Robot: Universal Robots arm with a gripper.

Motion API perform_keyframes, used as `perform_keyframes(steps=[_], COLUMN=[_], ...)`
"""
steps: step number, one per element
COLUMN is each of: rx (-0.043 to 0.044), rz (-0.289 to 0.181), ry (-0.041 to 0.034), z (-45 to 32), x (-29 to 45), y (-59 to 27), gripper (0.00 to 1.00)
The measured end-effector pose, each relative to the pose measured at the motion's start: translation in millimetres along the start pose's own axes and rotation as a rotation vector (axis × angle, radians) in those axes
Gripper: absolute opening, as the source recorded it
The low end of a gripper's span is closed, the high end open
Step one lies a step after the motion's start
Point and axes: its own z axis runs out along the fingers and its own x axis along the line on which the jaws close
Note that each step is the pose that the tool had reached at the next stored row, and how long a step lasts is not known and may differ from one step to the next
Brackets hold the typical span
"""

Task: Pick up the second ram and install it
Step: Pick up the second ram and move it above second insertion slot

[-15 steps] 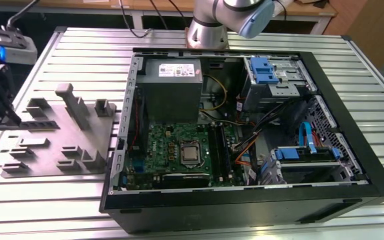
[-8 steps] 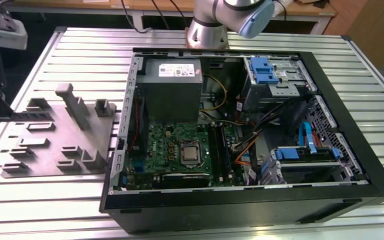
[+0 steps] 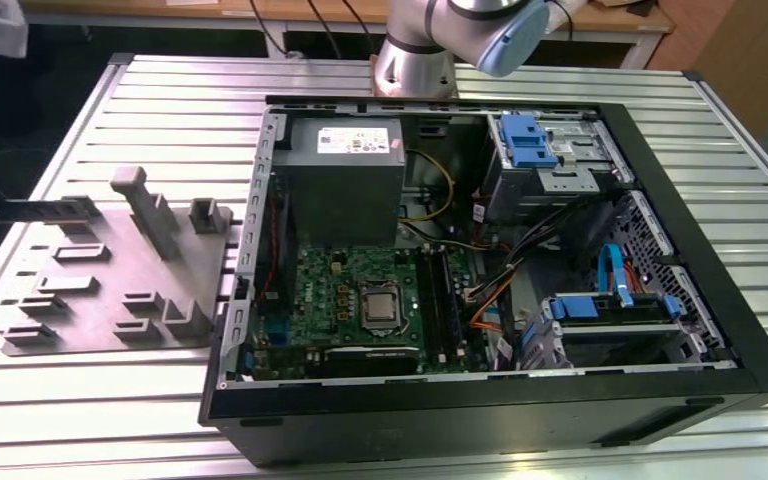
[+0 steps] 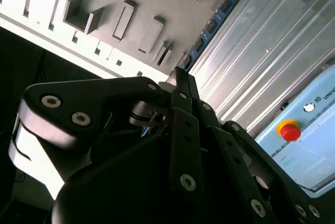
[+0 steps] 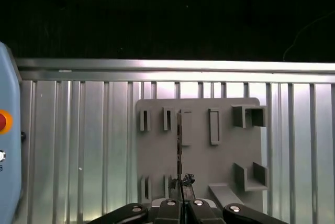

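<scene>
The second ram (image 3: 44, 210) is held in my gripper above the far-left end of the grey fixture plate (image 3: 117, 290) in the exterior view. In the first wrist view it appears edge-on as a thin dark line (image 5: 179, 140) above the plate (image 5: 157, 150). In the second wrist view its blue-green board with chips (image 4: 215, 21) sits beyond the fingertips. My gripper (image 5: 183, 185) hangs well above the plate, holding the ram. Its fingers (image 4: 180, 85) meet at a point (image 4: 179, 75) with the ram between them.
An open black computer case (image 3: 704, 390) lies at the exterior view's right of the plate, with the motherboard (image 3: 344, 300) and its long black slots (image 3: 444, 300) inside. A light-blue pendant with a red button (image 4: 289, 130) rests on the ribbed metal table (image 5: 78, 145).
</scene>
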Motion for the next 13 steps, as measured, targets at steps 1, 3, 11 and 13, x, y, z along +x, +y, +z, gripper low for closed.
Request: perform_keyframes(steps=[1,3,11,13], rx=[0.0003,0.0009,0.0043,0.0049], rz=[0.000,0.001,0.005,0.005], ry=[0.0000,-0.0001,-0.0003,-0.0002], z=[-4.2,-12.6,-43.6,-49.1], x=[-0.2,-0.6,-2.0,-2.2], y=[0.1,0.5,1.5,1.8], gripper=[0.11,0.11,0.11,0.11])
